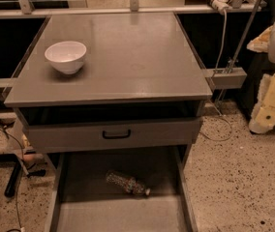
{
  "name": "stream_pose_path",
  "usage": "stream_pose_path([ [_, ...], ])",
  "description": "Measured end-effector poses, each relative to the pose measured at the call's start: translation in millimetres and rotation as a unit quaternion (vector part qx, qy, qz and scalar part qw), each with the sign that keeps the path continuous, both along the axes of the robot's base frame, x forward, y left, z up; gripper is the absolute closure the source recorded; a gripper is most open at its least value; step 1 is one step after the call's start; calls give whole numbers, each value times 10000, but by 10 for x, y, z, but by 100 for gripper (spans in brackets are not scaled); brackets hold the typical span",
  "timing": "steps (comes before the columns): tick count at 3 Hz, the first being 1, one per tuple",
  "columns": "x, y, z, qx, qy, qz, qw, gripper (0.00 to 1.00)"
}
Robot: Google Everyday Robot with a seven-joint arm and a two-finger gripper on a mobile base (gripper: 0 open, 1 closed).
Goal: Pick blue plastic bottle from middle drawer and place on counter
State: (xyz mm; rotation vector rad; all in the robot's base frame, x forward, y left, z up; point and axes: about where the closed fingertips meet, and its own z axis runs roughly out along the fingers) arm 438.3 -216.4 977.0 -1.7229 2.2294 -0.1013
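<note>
Clear, crinkly plastic with ribbed sides makes up the blue plastic bottle (pixel 127 183), which looks see-through and greyish rather than strongly coloured. It is small and lies on its side, with a pale cap pointing toward 4 o'clock. Whether it carries a label or any writing I cannot tell.

The bottle rests at 6 o'clock in the view, on the plain grey floor of the middle drawer (pixel 94 211), which is pulled out. It sits near the drawer's back, about midway between the low side walls and touching neither.

Above it is another drawer front (pixel 60 139) with a black handle (pixel 116 134), slightly open. Above that lies the flat grey surface (pixel 128 57), with a white bowl (pixel 66 56) upright at 10 o'clock.

My pincer (pixel 266 115) hangs at 3 o'clock, off the right side of the cabinet over the speckled floor (pixel 239 178), well apart from the bottle. It is open.
</note>
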Motion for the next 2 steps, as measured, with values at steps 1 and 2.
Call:
stream_pose_path([
  [1,0,0,0,0,0,0,10000,0],
  [2,118,76,18,-250,-297,-217,9990,0],
])
